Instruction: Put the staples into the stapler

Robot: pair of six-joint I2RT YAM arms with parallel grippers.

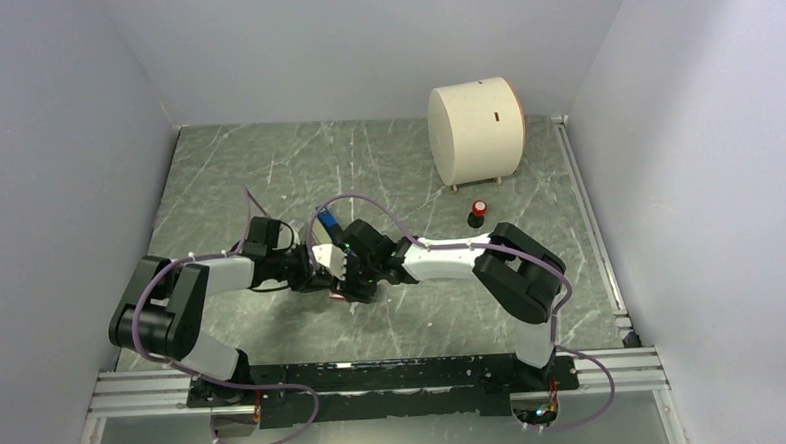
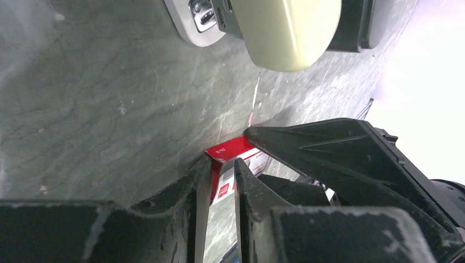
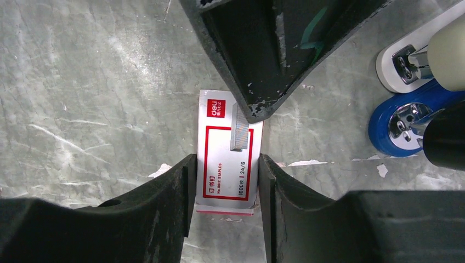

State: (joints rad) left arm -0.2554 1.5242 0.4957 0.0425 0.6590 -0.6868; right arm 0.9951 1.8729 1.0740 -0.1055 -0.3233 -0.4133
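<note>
Staples lie as a grey strip (image 3: 239,131) atop the staple box (image 3: 216,137), which our right gripper (image 3: 226,161) clamps by its sides, we judge to steady it on the tabletop (image 3: 82,82). Our left gripper (image 2: 221,170) meets the strip's 12 o'clock end; we cannot tell whether it pinches. The stapler (image 3: 386,126) lies near, at the box's 3 o'clock.

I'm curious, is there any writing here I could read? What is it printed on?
"deli": white on a red square, in a corner of the staple box.
"订书钉": sideways on the box's label.
"No.0012 STAPLES": sideways, same label.
"1000" and "24/6": next line, same label.
Left wrist view: the box's small print is too blurred to read.
The stapler shows no readable text.
</note>
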